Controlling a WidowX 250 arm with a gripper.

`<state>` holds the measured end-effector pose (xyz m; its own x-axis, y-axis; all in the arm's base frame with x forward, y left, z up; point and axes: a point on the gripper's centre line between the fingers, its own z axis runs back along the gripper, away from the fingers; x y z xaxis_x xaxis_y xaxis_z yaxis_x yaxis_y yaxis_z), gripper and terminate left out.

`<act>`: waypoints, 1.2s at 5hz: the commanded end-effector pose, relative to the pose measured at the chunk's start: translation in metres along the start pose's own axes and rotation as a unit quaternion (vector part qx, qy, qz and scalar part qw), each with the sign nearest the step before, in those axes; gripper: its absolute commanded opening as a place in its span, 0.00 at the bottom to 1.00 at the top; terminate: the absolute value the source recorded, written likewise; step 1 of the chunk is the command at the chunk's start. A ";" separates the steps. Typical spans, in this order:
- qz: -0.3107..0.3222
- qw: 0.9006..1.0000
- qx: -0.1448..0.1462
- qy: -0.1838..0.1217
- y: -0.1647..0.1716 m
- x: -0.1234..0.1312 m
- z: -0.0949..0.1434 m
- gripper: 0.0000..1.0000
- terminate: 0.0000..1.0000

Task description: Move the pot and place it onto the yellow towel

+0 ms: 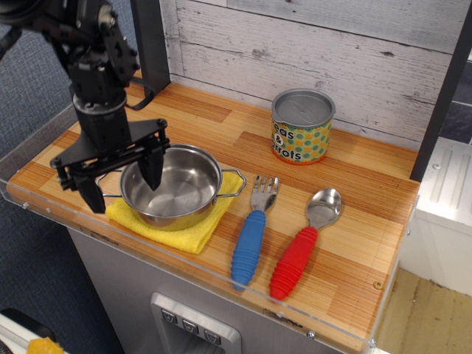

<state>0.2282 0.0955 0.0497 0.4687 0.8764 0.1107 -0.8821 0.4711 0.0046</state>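
The shiny steel pot [177, 188] sits upright on the yellow towel [193, 233] near the front left of the wooden counter. Its right wire handle points toward the fork. My gripper [122, 184] hangs above the pot's left rim, open and holding nothing. One finger [151, 168] is over the pot's inside. The other finger [92, 193] is outside to the left. The fingertips stand clear of the rim.
A green-and-orange polka-dot tin can [302, 127] stands at the back. A blue-handled fork [253, 234] and a red-handled spoon [302, 247] lie right of the towel. A clear lip [221, 276] runs along the counter's front edge. A dark post [151, 44] stands at the back left.
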 end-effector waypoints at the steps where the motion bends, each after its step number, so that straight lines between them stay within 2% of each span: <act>1: -0.069 0.997 0.009 -0.032 -0.027 0.012 0.033 1.00 0.00; 2: -0.147 0.987 0.020 -0.063 -0.043 0.019 0.041 1.00 0.00; 3: -0.215 0.975 -0.011 -0.061 -0.057 0.041 0.048 1.00 0.00; 5: -0.280 0.957 0.011 -0.076 -0.066 0.077 0.049 1.00 0.00; 6: -0.307 0.949 0.010 -0.077 -0.057 0.091 0.046 1.00 1.00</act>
